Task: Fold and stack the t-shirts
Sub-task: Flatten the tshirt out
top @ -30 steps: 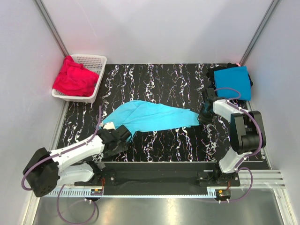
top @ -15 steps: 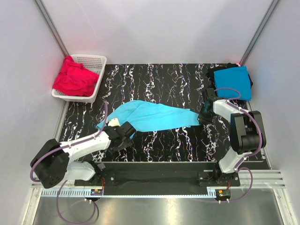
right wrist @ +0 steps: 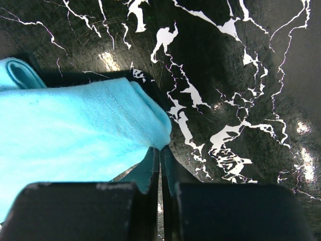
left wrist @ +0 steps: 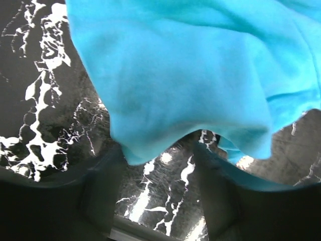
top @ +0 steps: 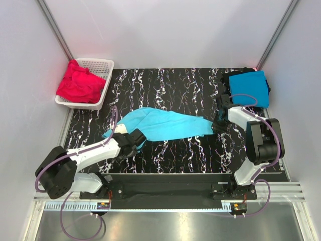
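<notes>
A light turquoise t-shirt point(top: 163, 124) lies stretched out across the middle of the table. My left gripper point(top: 136, 136) is at its near left edge. In the left wrist view the gripper point(left wrist: 159, 173) is open, and the shirt's hem point(left wrist: 150, 145) hangs over the gap between the fingers point(left wrist: 103, 193). My right gripper point(top: 216, 125) holds the shirt's right corner, and the right wrist view shows the gripper point(right wrist: 160, 149) shut on that fabric point(right wrist: 100, 120). A folded deeper blue t-shirt point(top: 249, 88) rests on a black one point(top: 225, 79) at the back right. Red t-shirts point(top: 79, 84) fill the basket.
The white lattice basket point(top: 103, 64) stands at the back left corner of the black marbled table point(top: 180, 85). Grey walls close in on both sides and behind. The arms' mounting rail point(top: 165, 193) runs along the near edge.
My left gripper has slid forward, up to the turquoise shirt's near edge, and its jaws have narrowed. The right arm and the shirt's right corner have stayed put.
</notes>
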